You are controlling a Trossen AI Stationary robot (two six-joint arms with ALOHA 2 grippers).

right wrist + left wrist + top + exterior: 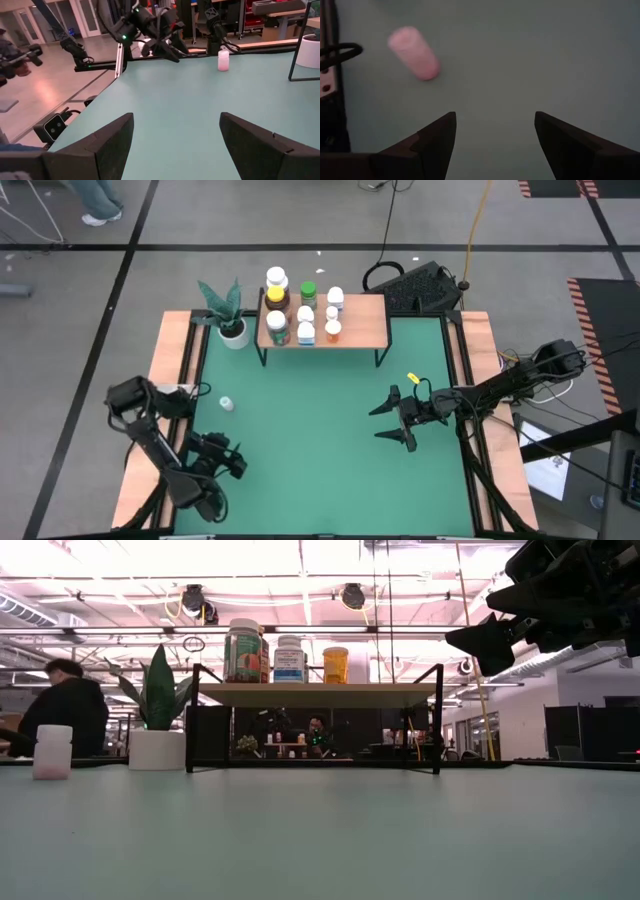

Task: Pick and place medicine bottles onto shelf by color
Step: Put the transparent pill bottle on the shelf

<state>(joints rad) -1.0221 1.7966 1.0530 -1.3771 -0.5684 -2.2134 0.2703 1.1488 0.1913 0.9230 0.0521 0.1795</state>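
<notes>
The left hand (232, 461) hangs over the near left part of the green counter (320, 470), its two dark fingers (436, 142) spread wide with nothing between them. In the left wrist view only bare counter lies between the fingers, and a pale pink bottle (414, 52) stands apart from them. The same pale pink bottle (227, 403) stands alone on the counter near its left edge, between the left hand and the shelf; in the low view it appears at the far left (52, 751), upright, with a white cap. The right hand (392, 420) is held above the right half of the counter, pointing toward the left side, its fingers (105, 142) also set wide and empty. The shelf (355, 330) stands at the far edge of the counter, a light-wood board on thin black legs. Its left half carries the other medicine bottles (300, 308) in a tight group: a brown one with a yellow cap and white-capped ones at the left, a green-capped one and white-and-blue ones in the middle, and an orange one at the right of the group. The right half of the board is bare. A small white pot with a green plant (230, 315) stands on the counter just left of the shelf. In the low view a person in dark clothing (62, 710) shows in the room behind.
</notes>
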